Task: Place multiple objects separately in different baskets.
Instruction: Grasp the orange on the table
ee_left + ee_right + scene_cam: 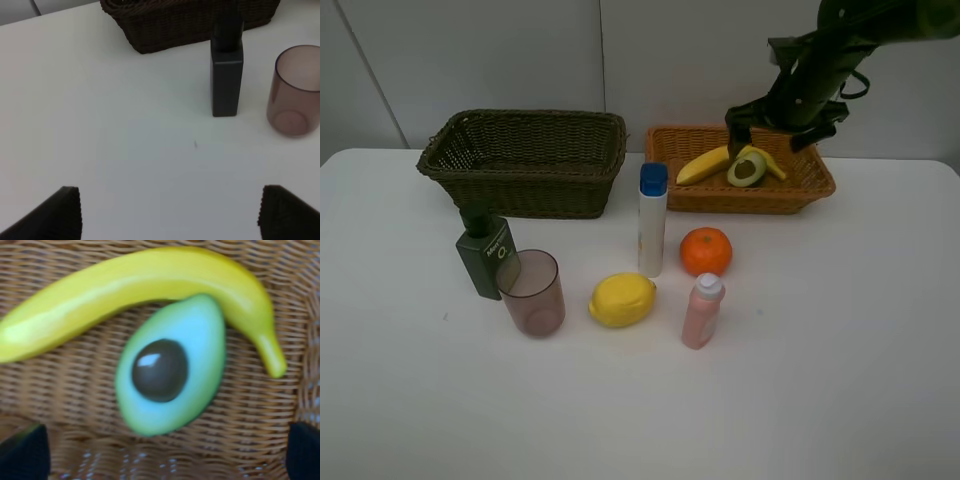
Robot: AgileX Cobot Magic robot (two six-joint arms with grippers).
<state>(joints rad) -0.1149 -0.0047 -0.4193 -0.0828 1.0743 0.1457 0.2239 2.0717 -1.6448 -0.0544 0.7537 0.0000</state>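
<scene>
I logged the halved avocado (170,365) lying cut face up in the orange-tan basket (816,186), seated against the inner curve of the yellow banana (125,290). The right gripper (162,455) hung directly above both fruits, jaws spread wide with nothing between them. The dark brown basket (525,165) stood beside the orange-tan one, on its left in the exterior view. In front of the baskets, on the white table (840,380), the tall blue-capped bottle (652,222) stood upright with the orange (706,251) just beside it. The lemon (622,299) and the pink bottle (702,312) sat nearer the front edge. The tumbler (295,92) stood mouth up just beside the dark green pump bottle (227,80). The left gripper (170,215) hovered over bare table near these two, jaws wide apart, gripping nothing.
</scene>
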